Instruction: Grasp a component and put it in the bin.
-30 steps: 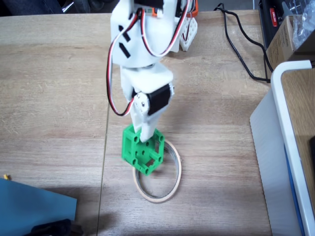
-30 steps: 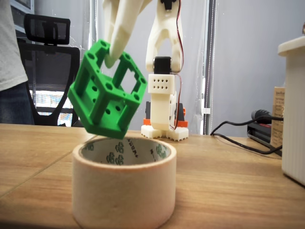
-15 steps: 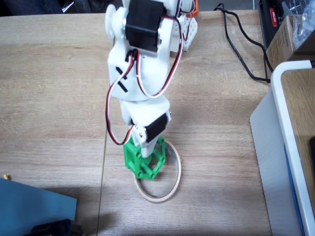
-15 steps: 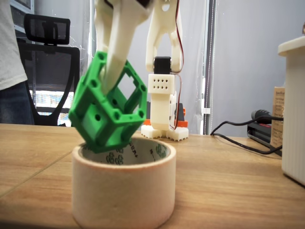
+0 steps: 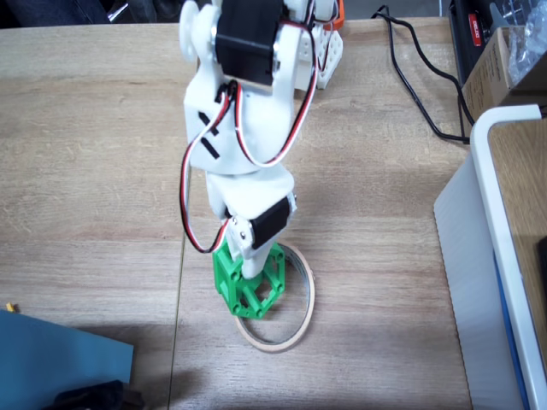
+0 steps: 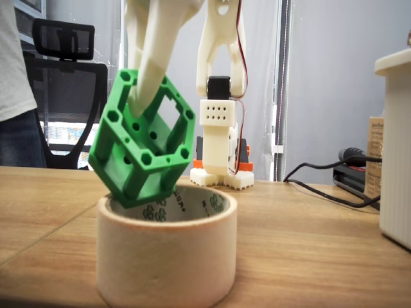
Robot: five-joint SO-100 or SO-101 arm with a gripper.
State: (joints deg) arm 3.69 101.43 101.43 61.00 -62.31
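The component [image 5: 255,293] is a bright green open frame with round holes, hanging tilted from my gripper [image 5: 246,266], which is shut on its upper edge. In a fixed view from the side, one white finger [image 6: 151,70] reaches down into the component [image 6: 142,160]. Its lowest corner dips just inside the left rim of the bin [image 6: 167,256], a beige tape roll standing on the wooden table. From above, the bin [image 5: 301,320] shows as a thin oval ring, with the component over its upper left part.
A large white-rimmed box [image 5: 487,179] stands at the right table edge. Black cables [image 5: 419,85] run along the back right. A blue sheet [image 5: 60,359] lies at the front left. The arm's base [image 6: 218,154] stands behind the roll; a person [image 6: 13,77] stands at far left.
The gripper has carried the component down and a little left, tipping it. Its lower corner has gone from above the roll to just inside the rim.
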